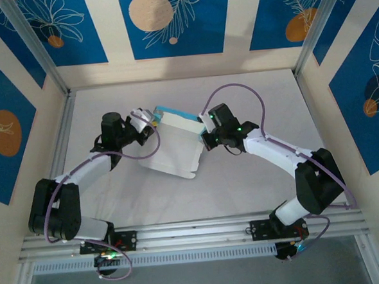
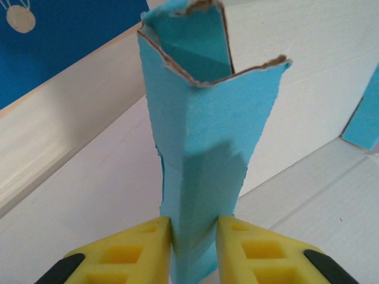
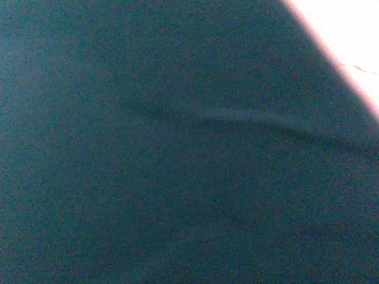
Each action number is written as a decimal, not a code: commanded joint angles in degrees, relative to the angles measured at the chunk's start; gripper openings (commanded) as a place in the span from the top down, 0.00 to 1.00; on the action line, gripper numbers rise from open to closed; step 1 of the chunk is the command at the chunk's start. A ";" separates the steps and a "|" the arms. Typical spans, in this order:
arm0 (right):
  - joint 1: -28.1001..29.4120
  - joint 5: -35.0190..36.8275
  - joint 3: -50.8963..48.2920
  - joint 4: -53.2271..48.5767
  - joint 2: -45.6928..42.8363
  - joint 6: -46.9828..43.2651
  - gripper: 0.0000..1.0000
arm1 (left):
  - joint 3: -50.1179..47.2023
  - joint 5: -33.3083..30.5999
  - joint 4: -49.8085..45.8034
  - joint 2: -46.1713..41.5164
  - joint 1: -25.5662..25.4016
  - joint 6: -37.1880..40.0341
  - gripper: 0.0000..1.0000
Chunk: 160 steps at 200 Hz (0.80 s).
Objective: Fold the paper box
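The paper box (image 1: 174, 149) sits near the middle of the white worktop (image 1: 257, 196), between the two arms. Its broad white panel faces up and a light-blue strip shows along the far edge. The left end effector (image 1: 141, 117) is at the box's far left corner. In the left wrist view its yellow fingers (image 2: 133, 248) are pressed narrow against both sides of an upright light-blue flap (image 2: 201, 136) with rough brown-cored edges at its top. The right end effector (image 1: 205, 133) is against the box's right edge with its jaws closed; whether card lies between them cannot be told. In the right wrist view a dark, blurred blue-green surface (image 3: 154, 154) lies very close to the lens
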 commanded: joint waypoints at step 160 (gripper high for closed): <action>3.16 1.07 1.15 -0.14 -3.02 -0.11 1.00 | 0.99 -11.46 4.23 0.90 -2.11 2.22 0.60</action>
